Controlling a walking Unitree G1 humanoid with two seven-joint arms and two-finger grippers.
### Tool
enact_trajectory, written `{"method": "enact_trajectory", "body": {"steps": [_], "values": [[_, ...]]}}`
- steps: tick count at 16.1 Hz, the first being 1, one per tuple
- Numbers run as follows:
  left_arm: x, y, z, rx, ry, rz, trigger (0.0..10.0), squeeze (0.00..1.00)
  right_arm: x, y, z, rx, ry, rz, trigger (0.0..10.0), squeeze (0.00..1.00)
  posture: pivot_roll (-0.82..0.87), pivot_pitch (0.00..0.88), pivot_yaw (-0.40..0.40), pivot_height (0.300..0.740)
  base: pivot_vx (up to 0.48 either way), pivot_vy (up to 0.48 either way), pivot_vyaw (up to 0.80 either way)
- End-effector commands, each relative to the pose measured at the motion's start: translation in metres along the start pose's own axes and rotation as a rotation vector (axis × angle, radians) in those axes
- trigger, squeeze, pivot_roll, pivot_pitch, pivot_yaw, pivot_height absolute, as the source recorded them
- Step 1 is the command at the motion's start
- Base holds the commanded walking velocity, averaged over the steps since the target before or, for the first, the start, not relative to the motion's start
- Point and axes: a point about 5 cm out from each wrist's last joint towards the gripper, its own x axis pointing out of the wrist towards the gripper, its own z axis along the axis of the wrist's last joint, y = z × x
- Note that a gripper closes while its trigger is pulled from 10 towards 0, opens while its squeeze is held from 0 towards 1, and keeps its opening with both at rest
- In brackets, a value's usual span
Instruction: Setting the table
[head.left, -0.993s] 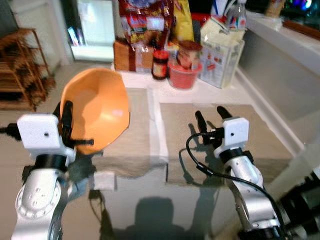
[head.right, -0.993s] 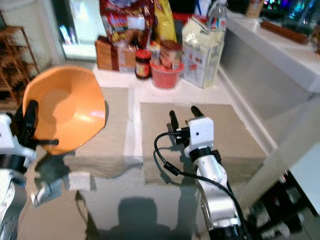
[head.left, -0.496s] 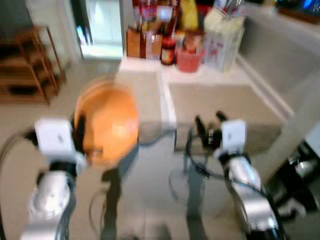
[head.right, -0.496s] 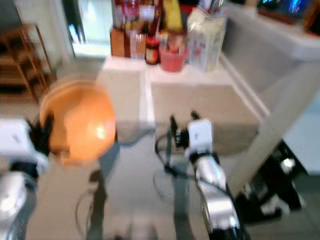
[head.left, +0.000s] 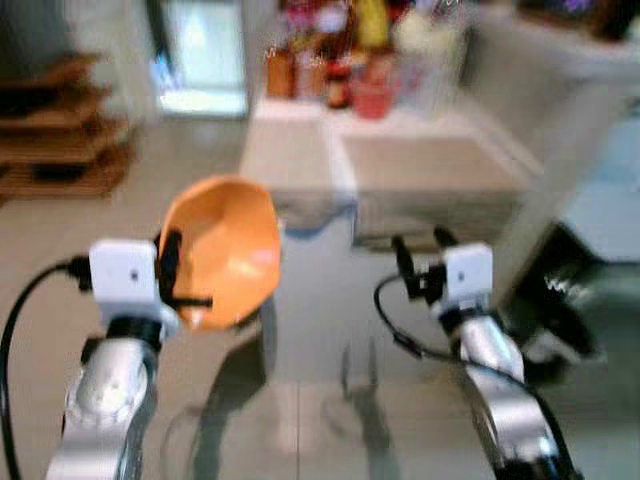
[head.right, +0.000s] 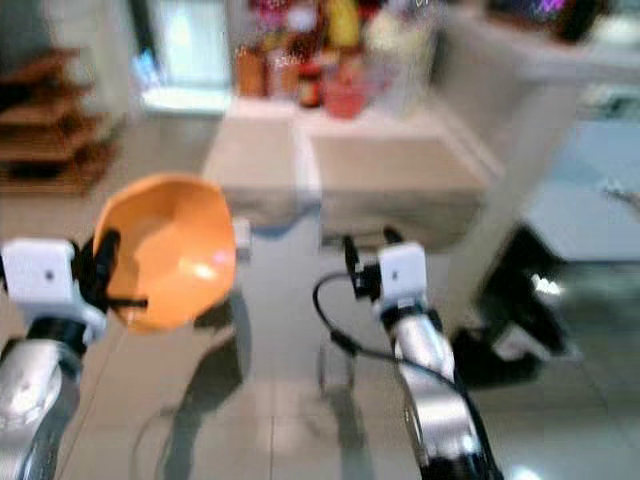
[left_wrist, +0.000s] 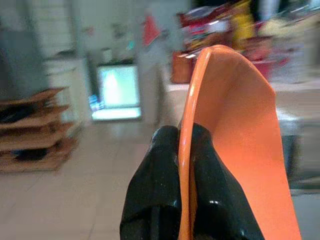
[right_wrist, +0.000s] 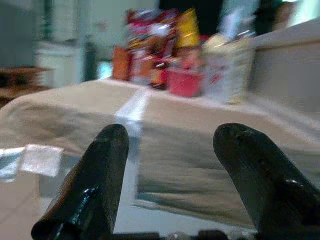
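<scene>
You're looking at a table ahead, a bit blurry. Two beige placemats lie flat on it side by side: the left placemat and the right placemat, with a pale strip of tabletop between them. At the far end there's a huddle of groceries: a red tub, jars, colourful packets. Under it all is a glossy tiled floor with dark shadows.

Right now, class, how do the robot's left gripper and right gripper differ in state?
The left gripper is shut on the rim of the orange bowl, a black finger on each side; the right gripper is open and holds nothing. The left gripper carries its bowl tilted above the floor, while the right gripper points toward the table. Both have two black fingers.
</scene>
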Motion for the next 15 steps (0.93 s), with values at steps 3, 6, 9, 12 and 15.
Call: {"method": "enact_trajectory", "body": {"steps": [3,6,9,12,15], "values": [[0.0,-0.007,0.002,0.01,-0.016,-0.024,0.0,0.0,0.0,-0.002,-0.002,0.002,0.013,-0.007,10.0,0.0,0.06,0.0,-0.045,0.74,0.0,-0.16,0.0],[-0.001,-0.007,-0.01,-0.013,0.04,0.011,0.0,0.0,0.004,0.001,-0.002,0.004,0.018,0.011,10.0,0.0,0.06,0.0,-0.045,0.74,0.0,-0.48,0.0],[0.0,-0.004,-0.022,-0.014,0.096,0.088,0.0,0.0,0.005,0.007,-0.004,0.009,0.027,0.035,10.0,0.0,0.07,0.0,-0.045,0.74,0.0,-0.16,0.0],[0.001,-0.004,-0.025,-0.023,0.107,0.103,0.0,0.0,0.005,0.007,-0.004,0.01,0.03,0.037,10.0,0.0,0.07,0.0,-0.044,0.74,0.0,-0.16,0.0],[0.004,-0.006,-0.027,-0.006,0.116,0.114,0.0,0.0,0.004,0.008,-0.005,0.01,0.036,0.041,10.0,0.0,0.06,0.0,-0.041,0.74,0.0,-0.48,0.0]]}}
